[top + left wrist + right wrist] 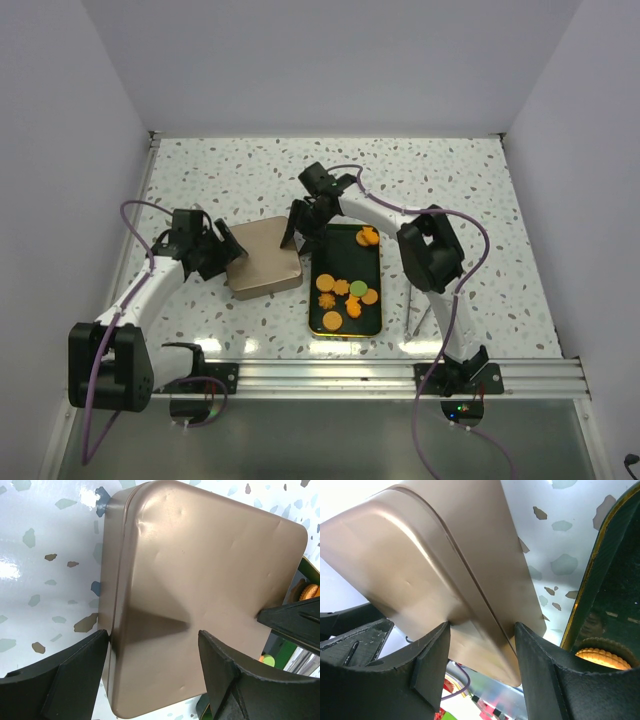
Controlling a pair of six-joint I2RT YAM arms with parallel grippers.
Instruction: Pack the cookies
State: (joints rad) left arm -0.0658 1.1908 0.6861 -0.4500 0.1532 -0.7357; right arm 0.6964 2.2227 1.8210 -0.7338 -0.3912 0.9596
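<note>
1. The left gripper [152, 645] hangs over the left end of the bronze lid [262, 260]. Its jaws are spread wide and clamp nothing. One finger [75, 680] sits just outside the lid's side wall and the other is over its flat top.
2. The lid lies on the speckled table [200, 180], between the two grippers and just left of the tin. Its top has a few shallow dents.
3. The right gripper [482, 630] has reached across to the lid's far right corner. It is straddling the rim there, with one finger over the top face and the other outside the edge, and is not clamping the metal.
4. The black tin [340, 255] with a gold rim stands open just to the right of the lid.
5. The cookies [345, 293] are inside the tin. Most are orange, with one green round among them, in a loose cluster towards the near end. A couple more orange ones lie at the far right corner.
</note>
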